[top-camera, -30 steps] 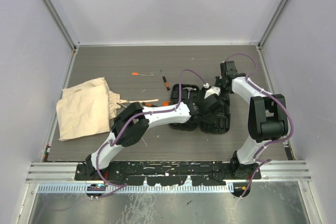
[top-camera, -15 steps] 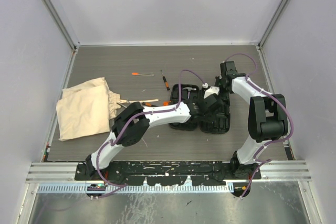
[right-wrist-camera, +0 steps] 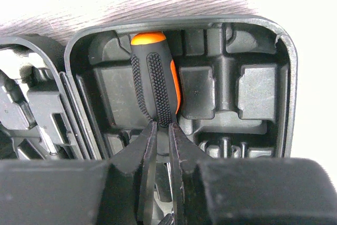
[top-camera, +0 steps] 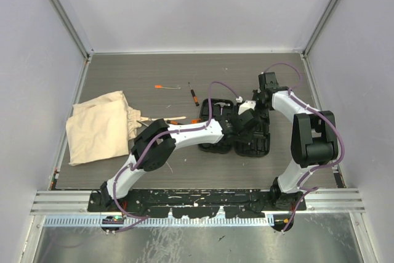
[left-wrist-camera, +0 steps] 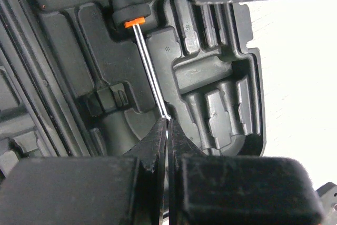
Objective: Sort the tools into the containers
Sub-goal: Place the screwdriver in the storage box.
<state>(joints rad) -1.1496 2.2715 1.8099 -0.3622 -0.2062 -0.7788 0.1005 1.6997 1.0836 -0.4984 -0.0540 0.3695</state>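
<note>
Right gripper pinching screwdriver handle inside case.

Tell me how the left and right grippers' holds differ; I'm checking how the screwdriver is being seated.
The left gripper pinches the screwdriver's thin steel shaft at its tip; the right gripper clamps the thick black-and-orange handle. The left jaws are all but touching; the right jaws stand apart by the handle's width. Shared: both are closed on what looks like one screwdriver, over the open case.
</note>
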